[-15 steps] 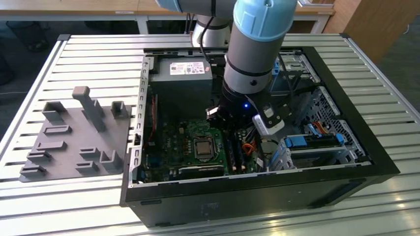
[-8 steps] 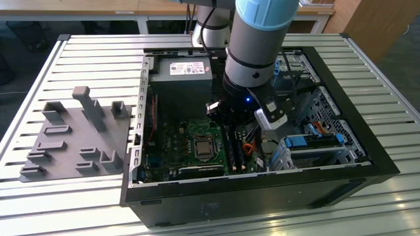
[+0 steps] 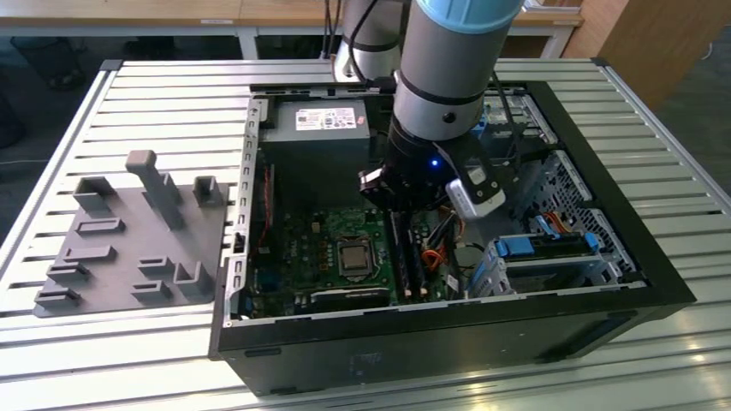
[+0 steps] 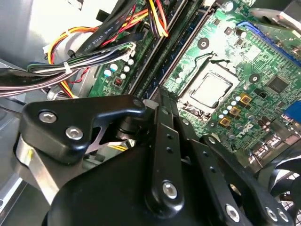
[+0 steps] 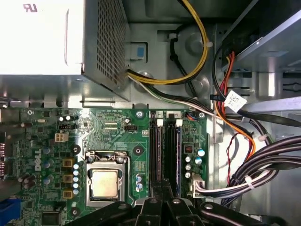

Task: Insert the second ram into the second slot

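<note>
Two long dark memory sticks stand on edge in the slots of the green motherboard (image 3: 308, 248). The one with a blue edge, the second ram (image 5: 178, 153), sits in its slot beside the other stick (image 5: 155, 153); in the exterior view they are the two dark strips (image 3: 407, 257). My gripper (image 5: 162, 188) hangs just above these slots with its black fingers (image 4: 161, 141) drawn together, and nothing shows between them. Whether the tips touch a stick I cannot tell.
The open black computer case (image 3: 639, 257) lies on a slatted metal table. A silver power supply (image 3: 314, 120), cable bundles (image 5: 263, 160), the processor socket (image 5: 104, 181) and a blue-handled drive cage (image 3: 549, 248) crowd the slots. A grey fixture plate (image 3: 126, 248) lies at the exterior view's left.
</note>
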Action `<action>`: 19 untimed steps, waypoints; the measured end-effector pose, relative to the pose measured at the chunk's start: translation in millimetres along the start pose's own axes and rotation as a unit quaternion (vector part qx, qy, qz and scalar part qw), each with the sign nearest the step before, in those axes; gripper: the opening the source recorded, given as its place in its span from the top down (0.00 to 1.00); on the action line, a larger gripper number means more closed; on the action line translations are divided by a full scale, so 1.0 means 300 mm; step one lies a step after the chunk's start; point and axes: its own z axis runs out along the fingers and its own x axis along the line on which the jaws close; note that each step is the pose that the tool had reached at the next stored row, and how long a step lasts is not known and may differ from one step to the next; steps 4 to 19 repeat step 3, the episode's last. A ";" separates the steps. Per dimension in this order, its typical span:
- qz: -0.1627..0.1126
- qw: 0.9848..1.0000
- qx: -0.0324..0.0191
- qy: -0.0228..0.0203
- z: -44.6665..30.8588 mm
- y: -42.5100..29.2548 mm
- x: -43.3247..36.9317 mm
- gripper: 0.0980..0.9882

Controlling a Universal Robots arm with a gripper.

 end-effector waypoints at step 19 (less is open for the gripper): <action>0.000 1.000 0.000 0.000 0.000 0.000 0.000 0.99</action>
